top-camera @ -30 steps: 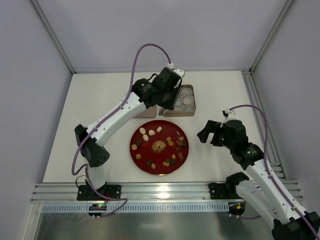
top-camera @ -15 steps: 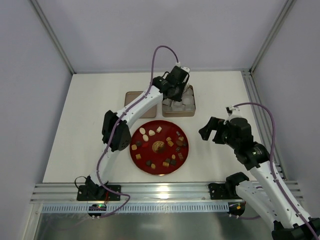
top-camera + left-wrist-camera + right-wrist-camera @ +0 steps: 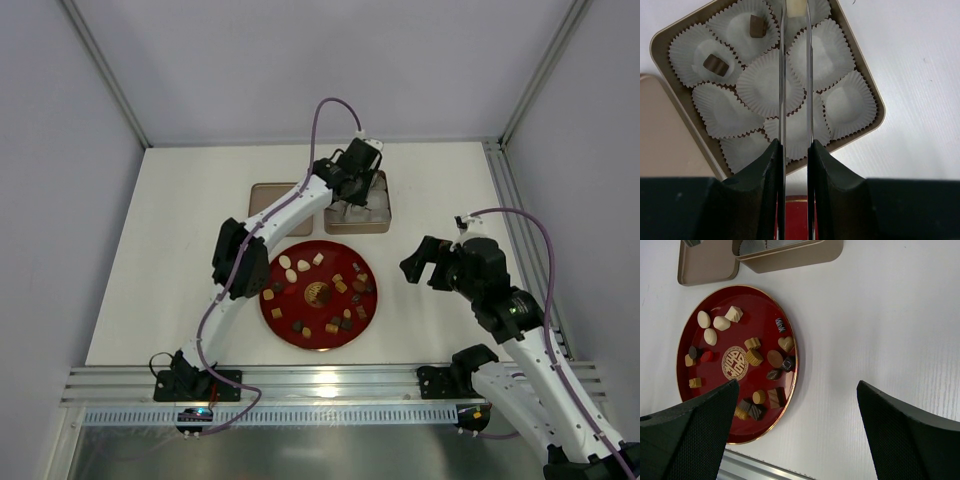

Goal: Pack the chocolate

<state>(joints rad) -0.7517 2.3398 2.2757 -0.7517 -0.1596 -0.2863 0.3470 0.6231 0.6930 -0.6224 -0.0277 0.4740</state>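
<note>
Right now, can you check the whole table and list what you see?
Surface: white table, flat.
Job's things: chocolates on the red plate; two dark chocolates in paper cups inside the gold tin.
Clutter: tin lid beside the tin.
Grippers: left gripper pinches a cream chocolate above the tin; right gripper open, empty, near the plate.
Cables: two looping purple cables.
Surroundings: plain pale walls, metal frame posts.

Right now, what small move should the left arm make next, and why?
Probably lower a little and open: the left end effector seems to pinch a cream-white chocolate above an empty crinkled white paper cup in the shallow gold tin.
</note>
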